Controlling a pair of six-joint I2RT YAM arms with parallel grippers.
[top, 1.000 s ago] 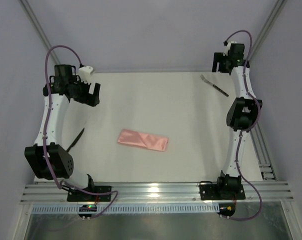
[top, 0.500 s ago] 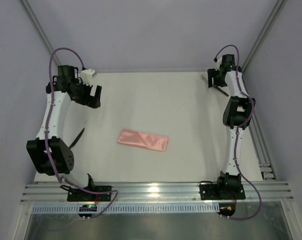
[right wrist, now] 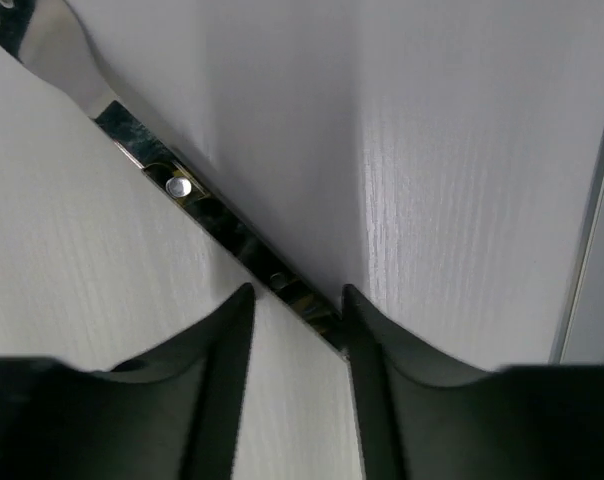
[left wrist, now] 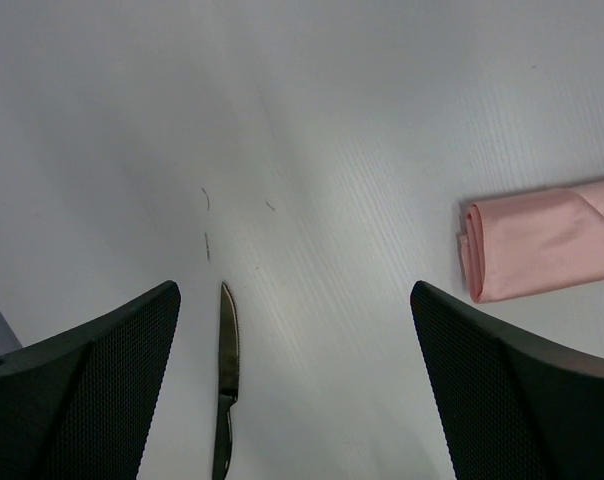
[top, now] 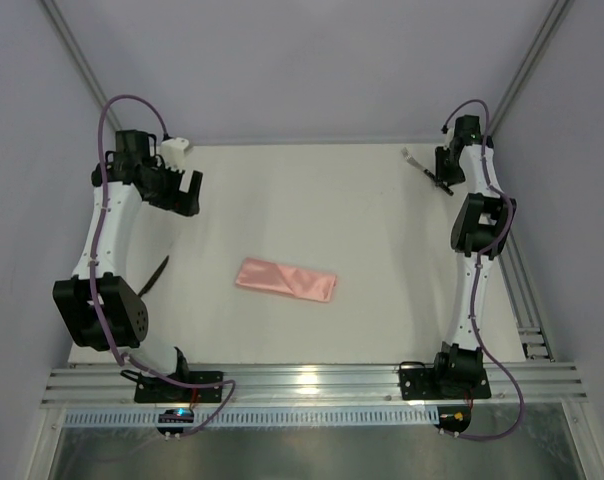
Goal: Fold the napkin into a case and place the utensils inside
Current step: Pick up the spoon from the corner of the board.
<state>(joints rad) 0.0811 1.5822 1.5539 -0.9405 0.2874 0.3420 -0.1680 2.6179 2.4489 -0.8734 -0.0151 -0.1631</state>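
1. the folding looks finished: the napkin (top: 285,280) lies as a narrow pink case near the middle of the counter (top: 332,200), flat and alone, with nothing sticking out of it.
2. the loading part is not done. the fork (right wrist: 172,183) lies at the far right of the counter, well apart from the case.
3. the right gripper (right wrist: 297,300) is down over the dark end of the fork handle. its jaws stand partly closed, one on each side of the handle. i cannot tell whether they press on it or just flank it.
4. the left gripper (left wrist: 294,320) hangs over the far left of the counter with its jaws spread wide and holding nothing.
5. a knife (left wrist: 228,340) lies on the counter on the left side, below the left jaws, also outside the case.
6. what is left, as i judge it: secure the fork, carry it across to the case and slide it in, then likely the knife too.
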